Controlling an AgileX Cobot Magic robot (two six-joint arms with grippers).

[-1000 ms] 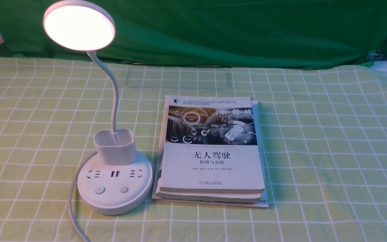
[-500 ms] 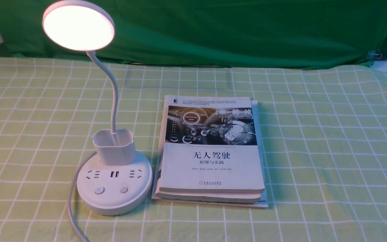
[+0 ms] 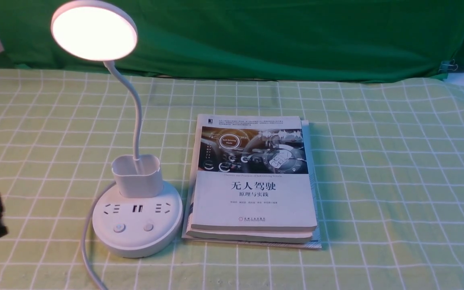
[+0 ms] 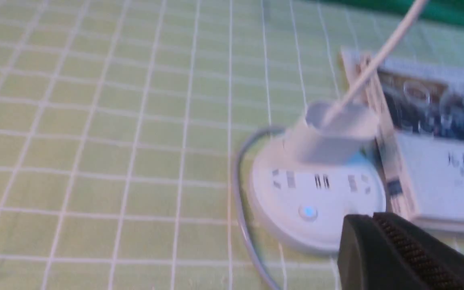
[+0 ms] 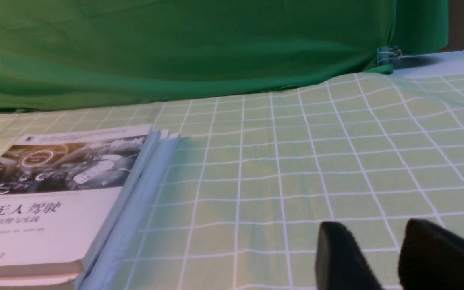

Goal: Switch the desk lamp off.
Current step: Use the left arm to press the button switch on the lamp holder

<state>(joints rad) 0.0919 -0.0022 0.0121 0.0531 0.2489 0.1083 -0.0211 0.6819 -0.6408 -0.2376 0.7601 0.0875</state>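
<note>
The desk lamp (image 3: pixel 137 225) stands lit toward the left part of the bench (image 3: pixel 377 181), nearer its front edge than its back edge, its round white base resting on the checked green cloth (image 4: pixel 95 193). Its flat disc head (image 3: pixel 94 33) glows a pinkish white, carried by a thin curved neck (image 3: pixel 137 112) that rises out of a cup-shaped holder (image 3: pixel 139 181) at the back of the base. Sockets show on the top of the base, and in front of them sit two buttons; the one on the left, a power button (image 4: pixel 308 212), shines blue in the left wrist view. A pale cord (image 3: pixel 85 241) curves around the left side of the base and runs toward the front edge. Just to the right of the lamp lies a stack of books (image 3: pixel 252 201), the top one showing a car dashboard picture above Chinese lettering. Along the back edge of the bench hangs a green curtain (image 3: pixel 256 40), with a binder clip (image 3: pixel 449 65) near the back right corner. At the left edge of the front view a dark, blurred piece shows, probably part of the left gripper (image 4: pixel 371 219), whose jaws appear pressed together, apart from the lamp. The jaws of the right gripper (image 5: pixel 369 229) are spread, with cloth visible between them.
</note>
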